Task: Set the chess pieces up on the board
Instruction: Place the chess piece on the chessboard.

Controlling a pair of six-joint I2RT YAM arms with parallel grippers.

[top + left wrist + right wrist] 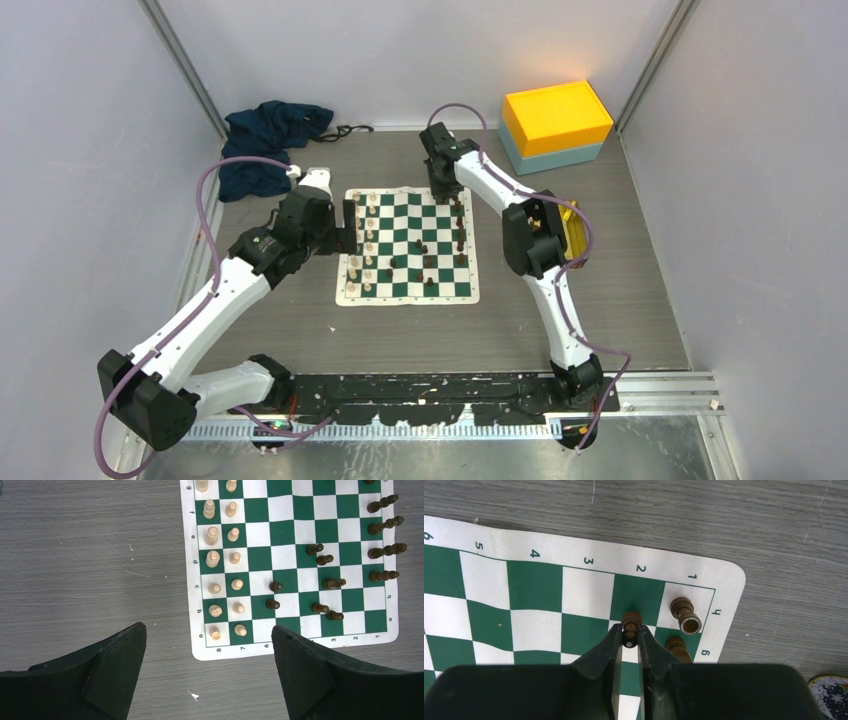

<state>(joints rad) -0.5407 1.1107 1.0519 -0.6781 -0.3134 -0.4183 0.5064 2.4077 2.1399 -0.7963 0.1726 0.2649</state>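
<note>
grey wood-grain table (300, 330). my right gripper (630, 645) is pinched on a small dark brown pawn (631, 620), looks upright, over file 2 at the corner of the green-and-white checked board (534, 587), just beside a dark rook (685, 615). left gripper (208, 630) spread wide, empty, by the cream pieces (215, 560), well apart.

Board (408, 298) with pieces (354, 265) along left and right sides, cloth (265, 140) behind-left, box (556, 125) behind-right

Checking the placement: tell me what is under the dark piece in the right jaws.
The dark piece is over the board's column 2, at a green-white square edge, the right gripper's jaws shut on it. Those jaws hide its base and the exact square beneath.
</note>
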